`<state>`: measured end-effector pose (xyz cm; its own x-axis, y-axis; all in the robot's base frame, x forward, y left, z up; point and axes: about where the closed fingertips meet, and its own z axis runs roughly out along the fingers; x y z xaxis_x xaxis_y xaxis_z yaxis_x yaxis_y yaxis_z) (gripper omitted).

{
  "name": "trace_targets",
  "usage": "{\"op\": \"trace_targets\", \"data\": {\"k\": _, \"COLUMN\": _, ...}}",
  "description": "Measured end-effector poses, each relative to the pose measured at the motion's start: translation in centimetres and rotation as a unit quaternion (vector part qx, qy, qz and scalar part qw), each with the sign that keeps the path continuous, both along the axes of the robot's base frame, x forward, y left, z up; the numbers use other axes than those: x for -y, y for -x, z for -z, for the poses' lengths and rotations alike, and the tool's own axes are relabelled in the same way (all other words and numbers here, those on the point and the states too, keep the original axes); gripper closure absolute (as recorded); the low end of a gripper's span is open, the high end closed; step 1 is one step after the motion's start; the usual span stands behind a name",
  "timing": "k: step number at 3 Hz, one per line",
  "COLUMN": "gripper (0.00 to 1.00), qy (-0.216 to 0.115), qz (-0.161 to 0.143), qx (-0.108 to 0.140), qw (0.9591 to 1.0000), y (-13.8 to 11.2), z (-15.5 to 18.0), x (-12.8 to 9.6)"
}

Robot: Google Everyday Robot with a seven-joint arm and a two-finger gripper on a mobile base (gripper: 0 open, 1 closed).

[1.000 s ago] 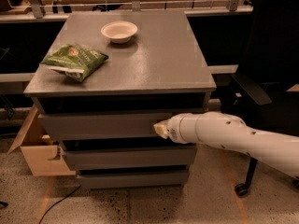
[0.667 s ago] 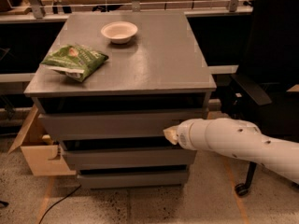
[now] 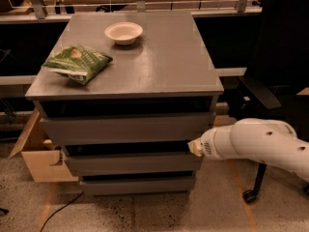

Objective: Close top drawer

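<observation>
The top drawer (image 3: 125, 128) is the uppermost of three plain grey fronts on the grey cabinet (image 3: 145, 66). Its front sits just under the cabinet top, with a dark gap above it. My gripper (image 3: 194, 148) shows only as the pale tip of the white arm (image 3: 256, 144). It is at the cabinet's right front corner, level with the gap between the top drawer and the middle drawer (image 3: 133, 162). It is apart from the top drawer's front.
A white bowl (image 3: 123, 33) and a green snack bag (image 3: 77, 63) lie on the cabinet top. An open cardboard box (image 3: 38, 153) stands at the cabinet's left. A black office chair (image 3: 280, 71) stands at the right, behind my arm. A cable (image 3: 58, 211) lies on the floor.
My arm has drawn back to the right and slightly down, from the middle-right of the top drawer's front to the cabinet's right corner. The drawer front looks unchanged.
</observation>
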<state>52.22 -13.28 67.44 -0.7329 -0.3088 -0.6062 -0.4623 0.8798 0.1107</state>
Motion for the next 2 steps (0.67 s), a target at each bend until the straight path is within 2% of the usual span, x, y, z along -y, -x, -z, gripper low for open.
{"op": "trace_targets", "data": {"k": 1, "gripper": 1.00, "qy": 0.028, "qz": 0.006, "qx": -0.057, "qw": 0.9980, "y": 1.7, "z": 0.5, "x": 2.5}}
{"op": "trace_targets", "data": {"k": 2, "gripper": 1.00, "qy": 0.048, "qz": 0.005, "qx": -0.100, "qw": 0.9938, "y": 2.9, "z": 0.6, "x": 4.0}}
